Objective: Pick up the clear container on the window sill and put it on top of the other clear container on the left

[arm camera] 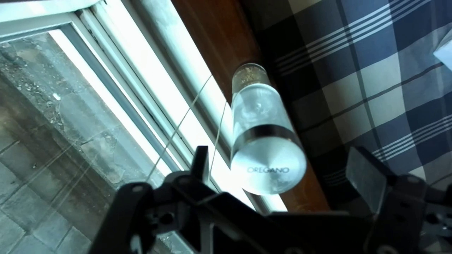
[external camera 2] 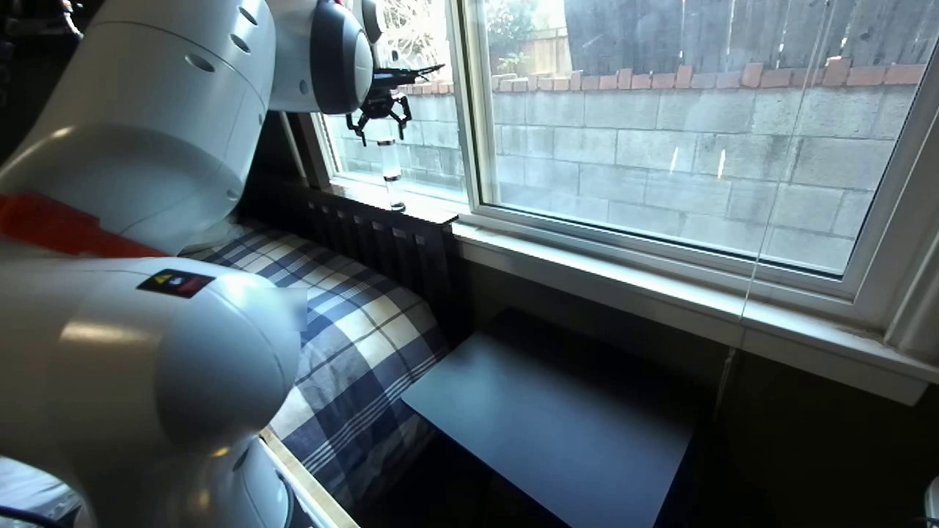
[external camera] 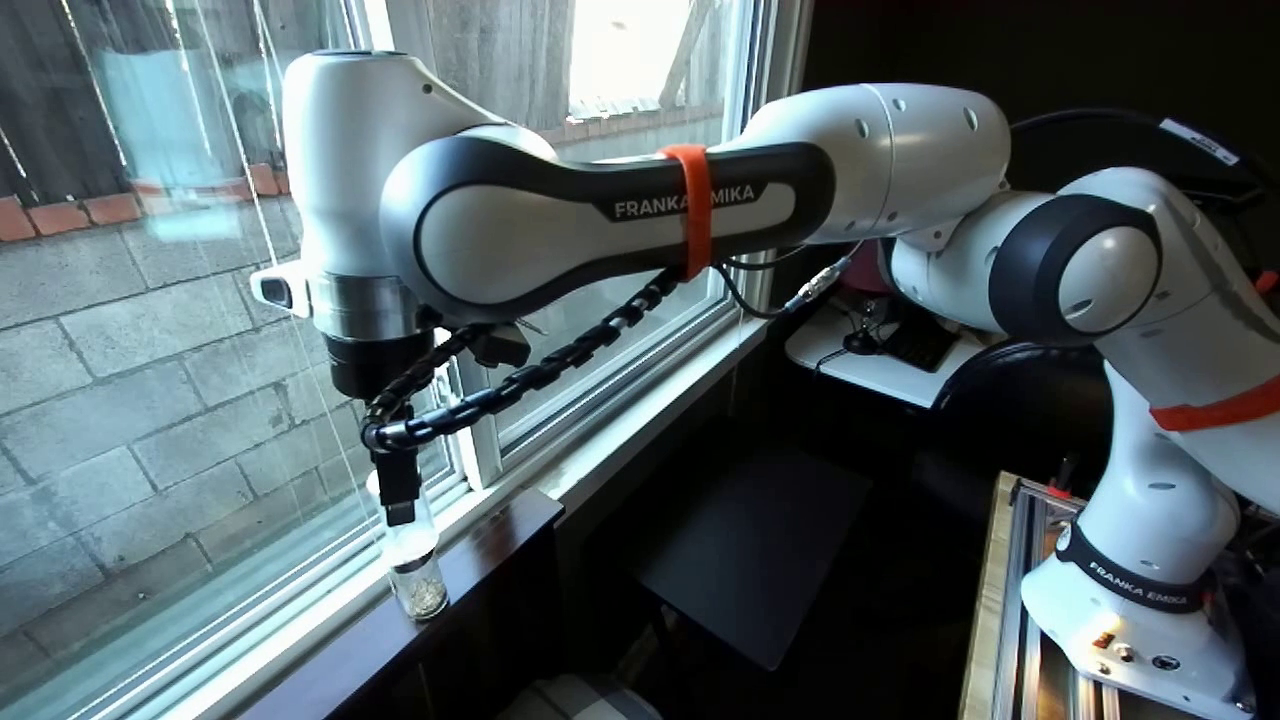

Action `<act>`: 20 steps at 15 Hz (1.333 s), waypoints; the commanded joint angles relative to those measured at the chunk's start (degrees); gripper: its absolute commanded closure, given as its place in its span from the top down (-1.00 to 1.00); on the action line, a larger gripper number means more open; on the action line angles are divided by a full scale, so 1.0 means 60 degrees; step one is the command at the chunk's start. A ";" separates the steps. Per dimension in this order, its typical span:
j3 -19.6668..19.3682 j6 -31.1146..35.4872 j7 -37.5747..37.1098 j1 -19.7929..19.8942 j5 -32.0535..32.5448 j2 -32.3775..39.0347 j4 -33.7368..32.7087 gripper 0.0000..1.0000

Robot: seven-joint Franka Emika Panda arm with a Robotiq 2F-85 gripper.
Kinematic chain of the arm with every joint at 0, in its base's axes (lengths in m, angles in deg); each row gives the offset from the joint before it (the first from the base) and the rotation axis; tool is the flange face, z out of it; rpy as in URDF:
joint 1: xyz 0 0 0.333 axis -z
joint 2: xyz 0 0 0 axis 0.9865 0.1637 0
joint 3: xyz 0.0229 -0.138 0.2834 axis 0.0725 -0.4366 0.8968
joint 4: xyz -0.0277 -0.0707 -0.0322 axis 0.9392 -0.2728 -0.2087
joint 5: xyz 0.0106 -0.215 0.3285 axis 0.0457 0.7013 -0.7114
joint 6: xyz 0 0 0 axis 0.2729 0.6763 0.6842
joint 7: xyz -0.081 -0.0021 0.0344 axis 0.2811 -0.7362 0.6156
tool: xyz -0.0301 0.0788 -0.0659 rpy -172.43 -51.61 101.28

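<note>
My hand [arm camera: 280, 158] spread wide, straddling the top of the clear jar [arm camera: 265, 137], that jar standing on the other jar [arm camera: 249, 74], near the edge of the wooden ledge farther from the sill [external camera: 650, 408].

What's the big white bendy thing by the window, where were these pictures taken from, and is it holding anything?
That is a robot arm, a machine with joints a bit like your own arm. Its pincer is for grabbing things. Two pictures are taken from outside the robot; the third looks down from its wrist. On the wooden ledge by the window frame stands a lower jar with small bits inside, and an upper jar is stacked on it, its lid reading OREGANO. Nothing is held: the pincer is open, its fingers apart on either side of that lid.
</note>
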 commanded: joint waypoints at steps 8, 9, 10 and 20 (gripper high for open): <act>-0.0221 -0.1874 -0.0253 -0.0373 -0.0181 0.0116 -0.0982 1.00; -0.0247 -0.2047 -0.0321 -0.0413 -0.0148 0.0085 -0.1055 1.00; -0.0329 -0.2137 -0.0509 -0.0462 -0.0041 0.0020 -0.1071 1.00; -0.0834 -0.3320 -0.3691 -0.0394 0.0243 -0.2407 -0.0374 1.00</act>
